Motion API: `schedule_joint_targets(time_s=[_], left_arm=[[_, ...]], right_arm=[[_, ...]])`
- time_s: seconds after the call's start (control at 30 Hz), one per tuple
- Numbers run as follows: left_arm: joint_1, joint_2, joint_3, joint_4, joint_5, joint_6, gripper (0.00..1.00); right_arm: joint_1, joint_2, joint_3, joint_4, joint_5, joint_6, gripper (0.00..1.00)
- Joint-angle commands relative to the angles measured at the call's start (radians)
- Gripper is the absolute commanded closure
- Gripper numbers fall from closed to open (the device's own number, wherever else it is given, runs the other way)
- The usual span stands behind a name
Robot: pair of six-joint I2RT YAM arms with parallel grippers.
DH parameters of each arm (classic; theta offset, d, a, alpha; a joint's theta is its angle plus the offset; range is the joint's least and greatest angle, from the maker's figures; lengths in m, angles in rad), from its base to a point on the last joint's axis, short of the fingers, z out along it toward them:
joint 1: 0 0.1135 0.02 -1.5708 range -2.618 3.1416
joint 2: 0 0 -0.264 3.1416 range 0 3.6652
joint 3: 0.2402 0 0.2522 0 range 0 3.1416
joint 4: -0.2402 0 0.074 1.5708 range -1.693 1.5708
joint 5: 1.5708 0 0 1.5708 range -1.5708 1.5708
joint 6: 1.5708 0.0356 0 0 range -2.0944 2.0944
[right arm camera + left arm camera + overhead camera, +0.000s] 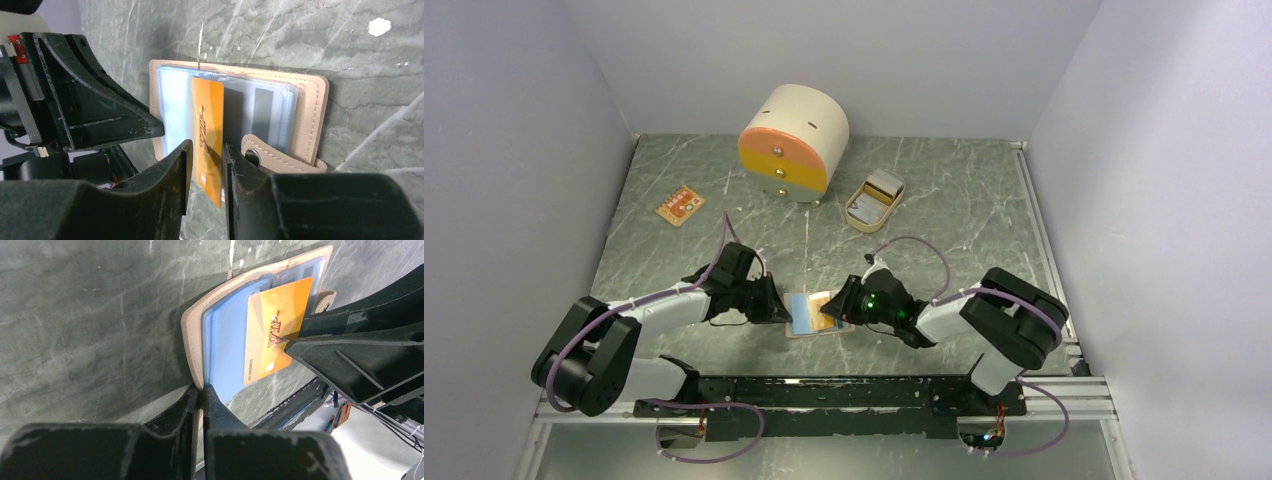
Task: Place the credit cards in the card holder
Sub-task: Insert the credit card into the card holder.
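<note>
The tan card holder [809, 328] lies open on the table between both grippers; it also shows in the left wrist view [192, 340] and the right wrist view [310, 115]. My left gripper [779, 305] [201, 390] is shut on the holder's edge. A yellow-orange card [207, 115] [275, 325] sits partly in a clear sleeve, its near end sticking out. My right gripper [839, 305] [206, 150] is slightly open with this card between its fingers. A light blue card [225, 340] and a grey card [262, 112] sit in the sleeves.
A round cream drawer box [794, 140] with an orange-yellow front stands at the back. A beige oval tray [874, 202] lies to its right. A small orange flat piece [680, 205] lies at the back left. A black rail [844, 390] runs along the near edge.
</note>
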State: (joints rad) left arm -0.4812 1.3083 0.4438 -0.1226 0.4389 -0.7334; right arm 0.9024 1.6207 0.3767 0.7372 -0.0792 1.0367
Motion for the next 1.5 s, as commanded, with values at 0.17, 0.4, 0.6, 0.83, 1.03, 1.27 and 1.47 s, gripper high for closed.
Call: schedule_joint_targets(time_s=[0.17,0.4,0.6,0.83,1.03,1.27,1.47], left_arm=[[0.004,-0.004,0.007,0.019,0.041,0.008,0.91],[0.004,-0.003,0.010,0.029,0.054,0.005,0.91],[0.004,-0.003,0.003,0.041,0.061,-0.003,0.91],[0.004,-0.001,0.004,0.056,0.077,-0.011,0.91],[0.004,-0.006,0.016,0.051,0.085,-0.013,0.91],[0.004,-0.035,0.022,0.038,0.095,-0.021,0.91],[0.005,-0.062,0.027,0.040,0.120,-0.026,0.91]], right_arm=[[0.006,-0.076,0.089,-0.310,0.096,-0.113,0.62],[0.007,-0.062,0.105,-0.305,0.067,-0.116,0.60],[0.032,-0.039,0.121,-0.274,0.047,-0.102,0.60],[0.052,-0.002,0.141,-0.241,0.014,-0.076,0.60],[0.060,0.016,0.158,-0.216,-0.011,-0.074,0.61],[0.067,0.035,0.152,-0.152,-0.038,-0.065,0.61],[0.071,0.050,0.142,-0.116,-0.059,-0.046,0.61]])
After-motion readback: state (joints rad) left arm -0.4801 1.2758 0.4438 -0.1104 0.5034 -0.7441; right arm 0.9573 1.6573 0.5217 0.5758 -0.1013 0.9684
